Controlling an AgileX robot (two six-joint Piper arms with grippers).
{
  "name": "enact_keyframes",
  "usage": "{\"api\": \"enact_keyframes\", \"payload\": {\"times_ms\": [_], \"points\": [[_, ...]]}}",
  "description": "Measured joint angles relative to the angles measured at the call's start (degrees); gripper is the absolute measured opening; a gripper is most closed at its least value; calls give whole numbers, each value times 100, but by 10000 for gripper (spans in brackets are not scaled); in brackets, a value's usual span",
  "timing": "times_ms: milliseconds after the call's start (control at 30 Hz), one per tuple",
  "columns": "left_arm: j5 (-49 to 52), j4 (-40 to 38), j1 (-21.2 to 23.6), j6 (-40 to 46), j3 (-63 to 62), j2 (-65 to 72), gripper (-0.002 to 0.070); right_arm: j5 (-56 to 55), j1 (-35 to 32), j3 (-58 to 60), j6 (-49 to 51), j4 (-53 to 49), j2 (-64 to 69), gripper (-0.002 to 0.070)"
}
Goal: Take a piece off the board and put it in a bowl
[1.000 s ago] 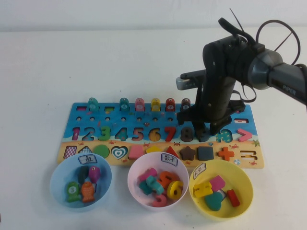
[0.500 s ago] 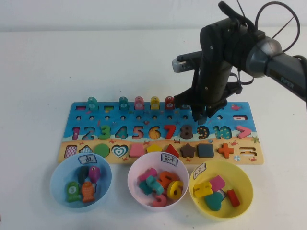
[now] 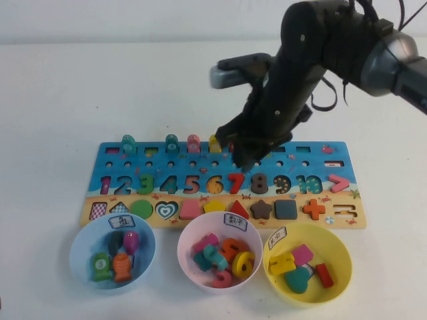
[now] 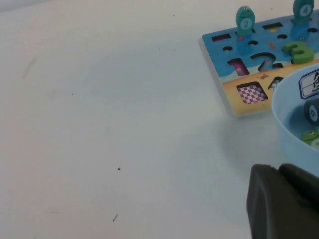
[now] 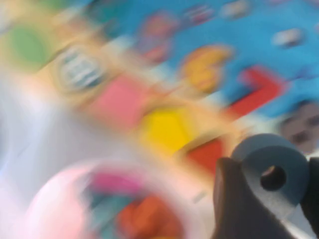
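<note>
The pink bowl [image 3: 220, 257] sits nearest, just in front of the board [image 3: 224, 185]. Above the board, the right gripper [image 3: 241, 159] pinches the blue-grey 9 [image 5: 273, 174]. The left gripper [image 4: 284, 201] hangs near the light blue bowl [image 4: 294, 124]; its fingers' state cannot be told.

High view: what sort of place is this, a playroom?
Probably a robot test bench, on a bare white table: puzzle board, three labelled bowls. Right gripper holds a grey piece over the board; left gripper hangs near the blue bowl.
</note>
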Motion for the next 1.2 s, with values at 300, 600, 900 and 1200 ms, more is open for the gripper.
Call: {"api": "enact_keyframes", "payload": {"times_ms": [300, 600, 900, 1200], "points": [[4, 0, 0, 0, 0, 0, -4, 15, 1522, 836, -660, -618, -482, 242], [13, 0, 0, 0, 0, 0, -4, 15, 1818, 873, -670, -1261, -118, 395], [13, 0, 0, 0, 0, 0, -4, -17, 1818, 1007, -156, -1234, -646, 423], [13, 0, 0, 0, 0, 0, -4, -106, 1827, 2407, -98, -875, -2944, 8]]}}
